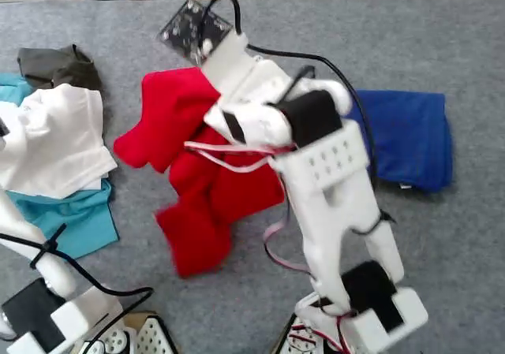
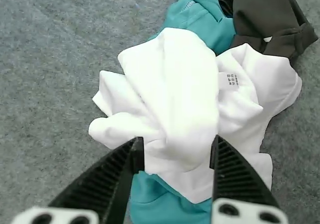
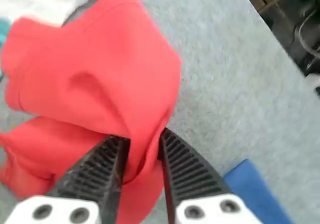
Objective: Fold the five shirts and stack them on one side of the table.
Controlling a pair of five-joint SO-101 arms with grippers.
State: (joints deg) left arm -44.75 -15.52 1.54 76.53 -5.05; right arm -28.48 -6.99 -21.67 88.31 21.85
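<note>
High view: we note the red shirt (image 1: 197, 188) crumpled mid-way along the table (image 1: 442, 46). A folded blue shirt (image 1: 410, 137) lies to the right of it, and a white shirt (image 1: 55, 141) lies on a teal shirt (image 1: 75, 216).
Left wrist view: the left gripper (image 2: 176, 141) hangs over the white shirt, jaws part open.
Right wrist view: the right gripper (image 3: 142, 139) has its jaws narrow, pinching a fold of the red shirt.

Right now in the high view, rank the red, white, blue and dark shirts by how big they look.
1. red shirt, though the right arm hides part.
2. white shirt and blue shirt: too alike to rank.
3. dark shirt.
</note>
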